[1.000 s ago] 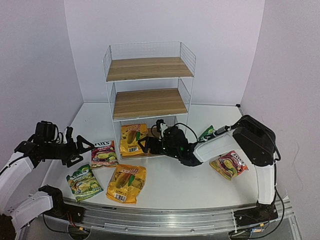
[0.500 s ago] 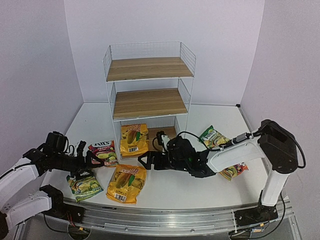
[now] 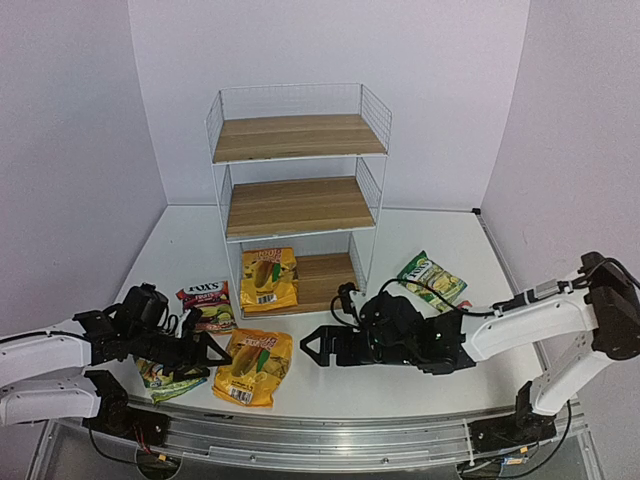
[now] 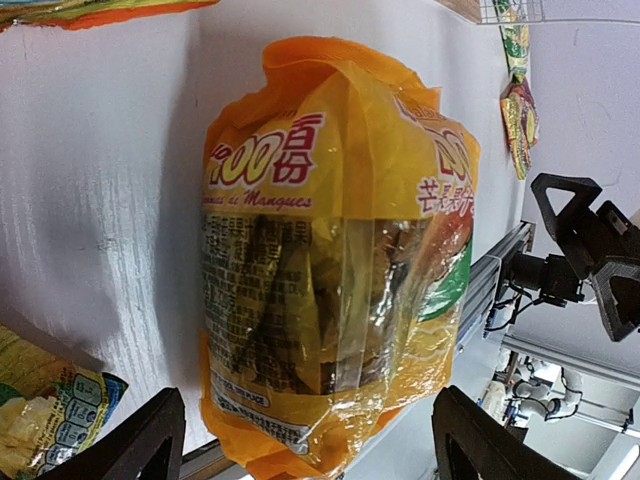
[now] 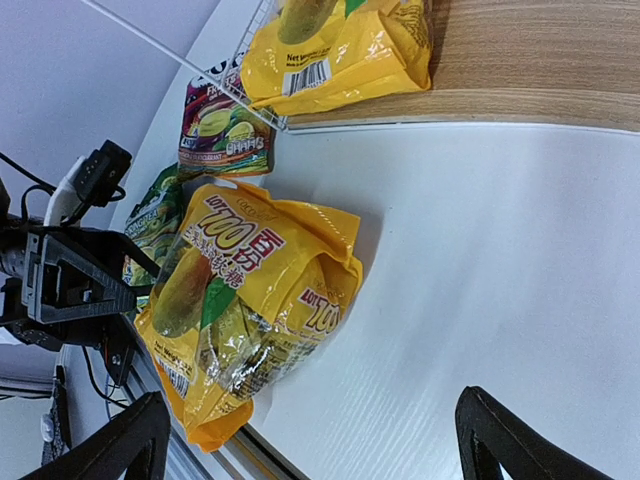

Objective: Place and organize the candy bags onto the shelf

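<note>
Left wrist: I'm aiming the left gripper (image 4: 305,400), open, empty, at the yellow bag (image 4: 330,250) at the shelf (image 3: 300,205)'s six o'clock.
— Risk?
— I'm fearing the right gripper (image 3: 308,348), gaping empty at three o'clock, colliding.

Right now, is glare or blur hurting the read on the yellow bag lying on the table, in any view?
Left wrist: yellow bag is sharp, with white glints on its clear window, and the print is legible. Right wrist: also sharp, with streaky highlights only on the crinkled lower end. Top external: even, soft light and faint shadows; the bag is small but unblurred.
</note>
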